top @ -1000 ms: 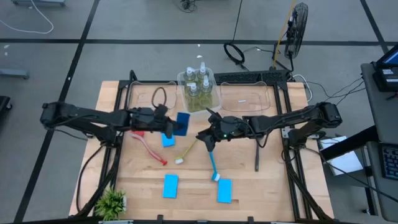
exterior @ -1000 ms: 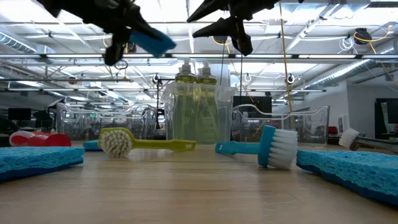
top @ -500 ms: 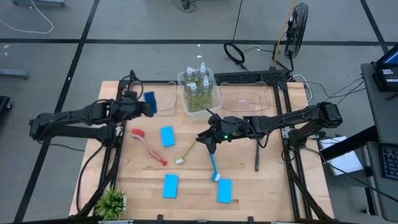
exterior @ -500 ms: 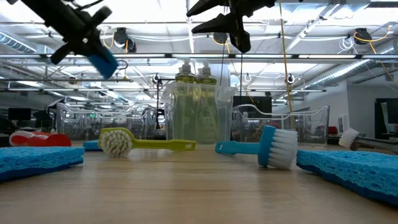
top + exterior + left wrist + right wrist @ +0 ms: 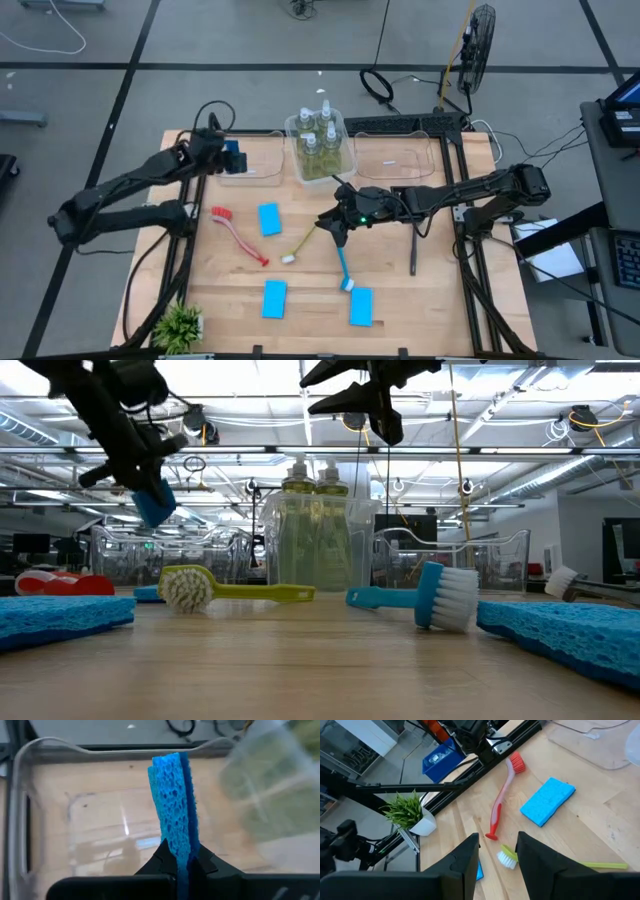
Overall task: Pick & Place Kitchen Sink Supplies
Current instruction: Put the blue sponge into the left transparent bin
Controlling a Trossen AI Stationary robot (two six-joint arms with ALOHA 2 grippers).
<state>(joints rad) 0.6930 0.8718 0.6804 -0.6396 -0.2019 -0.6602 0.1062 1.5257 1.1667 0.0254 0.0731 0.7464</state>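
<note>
The left gripper (image 5: 179,862), clamped on a blue sponge (image 5: 173,805), hangs over the empty clear bin (image 5: 250,160) left of the bottle bin (image 5: 322,150), which holds four pump bottles (image 5: 318,130). Three sponges and four brushes lie on the table nearer than that bin. The right gripper (image 5: 497,852) hovers there, part-open, empty.

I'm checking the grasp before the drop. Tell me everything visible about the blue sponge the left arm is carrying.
The blue sponge is a rectangular slab of porous, open-celled foam with a darker blue layer along one face. The left gripper is shut on one end, pinching it edge-on across its thin sides, so it stands straight out from the dark fingers. It hangs in the air over the empty clear bin at the table's far left, touching nothing but the fingers.
</note>
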